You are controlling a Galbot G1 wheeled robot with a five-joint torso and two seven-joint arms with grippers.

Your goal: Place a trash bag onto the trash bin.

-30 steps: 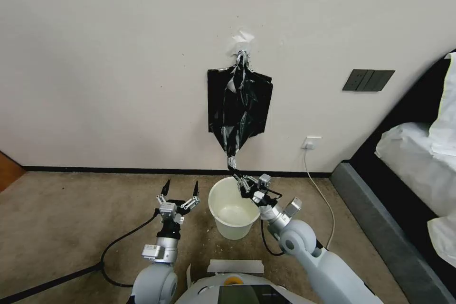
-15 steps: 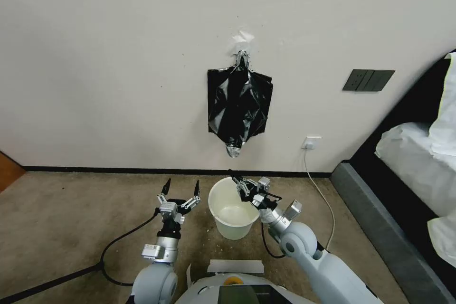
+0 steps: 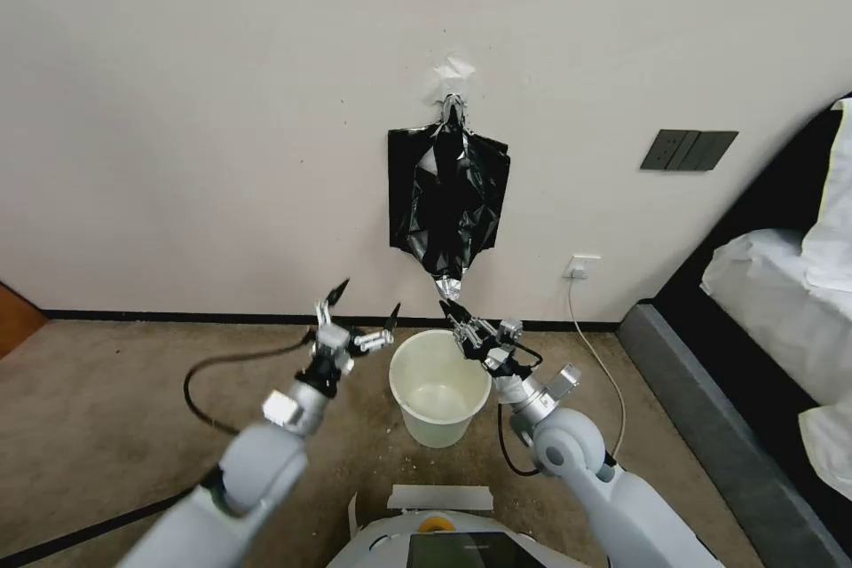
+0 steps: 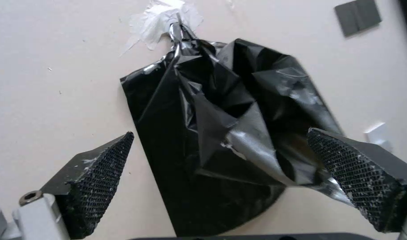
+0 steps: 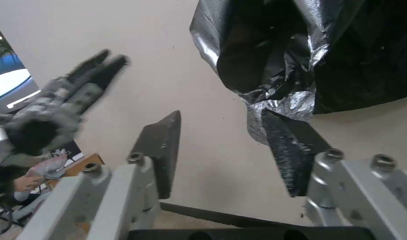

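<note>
Both sets of jaws are seen spread apart with nothing held between them. The right gripper [image 3: 463, 321] is raised above the far right part of the rim of the trash bin [image 3: 439, 386], its tips just below the bottom tip of the trash bag [image 3: 448, 204]. In the right wrist view one finger [image 5: 289, 146] of the right gripper [image 5: 221, 143] is seen touching or just in front of the crumpled lower tip of the trash bag [image 5: 301, 50] — which of the two cannot be told — while the other stands apart from the plastic. The left gripper [image 3: 364, 312] is held up beside the bin's left side, above the carpeted floor [image 3: 115, 390], pointing toward the wall [image 3: 222, 106]. In the left wrist view the trash bag [image 4: 221, 133] is framed between the two textured fingertips [image 4: 101, 173] of the left gripper [image 4: 221, 163], which are well apart from it.

The bag is hung on the wall from a metal clip [image 3: 453, 109] under a patch of white tape [image 3: 453, 69] — gathered at the top, loose and crinkled below, in front of a flat black bundle. The white bin is standing upright on the floor near the skirting board [image 3: 177, 317], directly below the bag, with no bag on it. A wall socket [image 3: 582, 266] with a white cable is seen to the right, and a bed [image 3: 781, 302] at the right edge.
</note>
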